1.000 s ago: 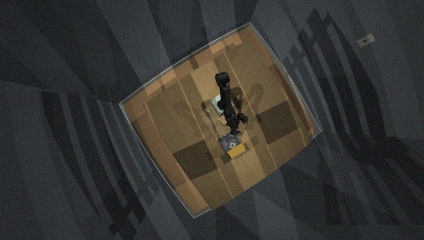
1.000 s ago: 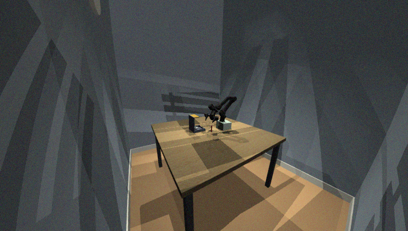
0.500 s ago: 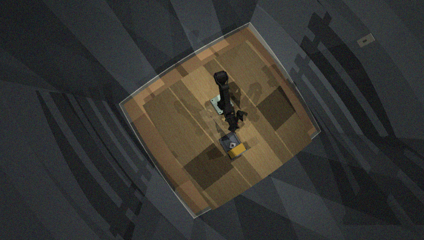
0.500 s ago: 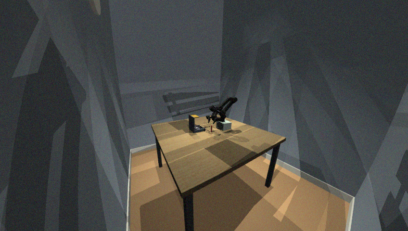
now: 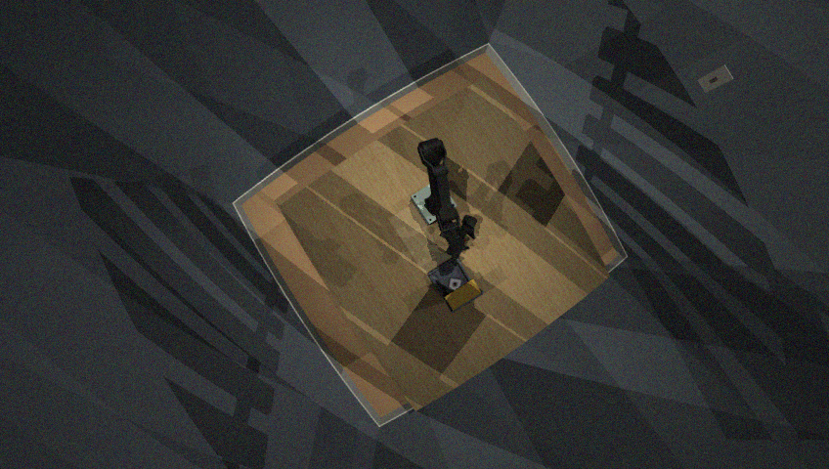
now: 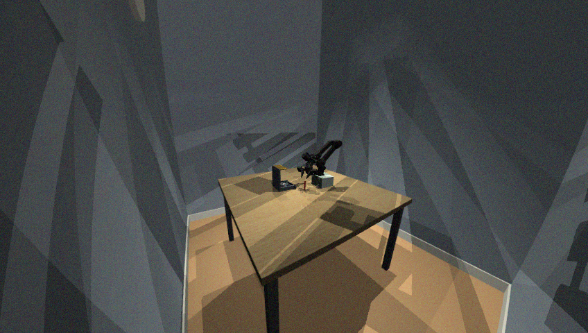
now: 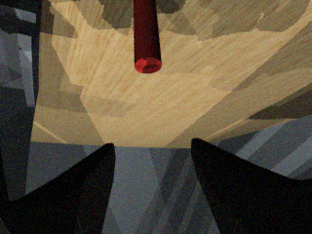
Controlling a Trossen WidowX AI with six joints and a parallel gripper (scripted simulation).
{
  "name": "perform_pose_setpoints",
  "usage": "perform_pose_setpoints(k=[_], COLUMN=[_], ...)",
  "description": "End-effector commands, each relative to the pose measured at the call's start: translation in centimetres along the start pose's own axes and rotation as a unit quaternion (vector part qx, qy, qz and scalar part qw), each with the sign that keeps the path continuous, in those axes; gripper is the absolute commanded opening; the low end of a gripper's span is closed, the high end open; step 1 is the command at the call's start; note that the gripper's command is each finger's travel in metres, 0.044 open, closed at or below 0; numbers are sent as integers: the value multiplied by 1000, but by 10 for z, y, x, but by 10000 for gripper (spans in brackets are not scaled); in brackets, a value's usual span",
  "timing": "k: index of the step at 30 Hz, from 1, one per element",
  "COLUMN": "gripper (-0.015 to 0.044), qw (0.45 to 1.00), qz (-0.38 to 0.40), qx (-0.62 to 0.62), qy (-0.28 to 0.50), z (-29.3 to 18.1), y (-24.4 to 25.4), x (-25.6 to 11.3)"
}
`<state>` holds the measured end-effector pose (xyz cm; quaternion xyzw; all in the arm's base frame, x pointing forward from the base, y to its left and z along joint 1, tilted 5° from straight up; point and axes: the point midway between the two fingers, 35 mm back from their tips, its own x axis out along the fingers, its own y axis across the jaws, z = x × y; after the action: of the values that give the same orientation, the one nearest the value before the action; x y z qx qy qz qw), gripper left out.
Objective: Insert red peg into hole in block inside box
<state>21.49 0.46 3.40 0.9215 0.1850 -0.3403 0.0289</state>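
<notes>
The red peg (image 6: pixel 304 186) (image 7: pixel 147 39) stands upright on the table, between the box and the arm's base. My gripper (image 6: pixel 304 175) (image 7: pixel 153 147) is partly open and empty. It is above the peg in the exterior view, and the peg's top is ahead of the fingertips, not between them, in the wrist view. The dark box (image 5: pixel 441 278) (image 6: pixel 276 177) has a yellow roof (image 5: pixel 463 295) (image 6: pixel 280 167) at its back wall. The pale block (image 5: pixel 451 283) with its dark hole shows on the box floor in the top view. The arm hides the peg there.
The arm's pale base (image 5: pixel 421 202) (image 6: pixel 324 181) stands on the wooden table (image 5: pixel 349 232) (image 6: pixel 284 235), on the side of the peg away from the box. The box's low rim and tall back wall stand close to the peg. Broad shadows cross the table.
</notes>
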Motion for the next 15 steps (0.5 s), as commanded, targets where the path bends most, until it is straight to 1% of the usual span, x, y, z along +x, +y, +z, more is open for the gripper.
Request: perform_pose_setpoints(k=[1,15], gripper=[220,220], qw=[1000,1000], qz=[0,-5], qx=[3,6], qy=[-3,-10], z=[3,17], y=[2,6], x=[4,21])
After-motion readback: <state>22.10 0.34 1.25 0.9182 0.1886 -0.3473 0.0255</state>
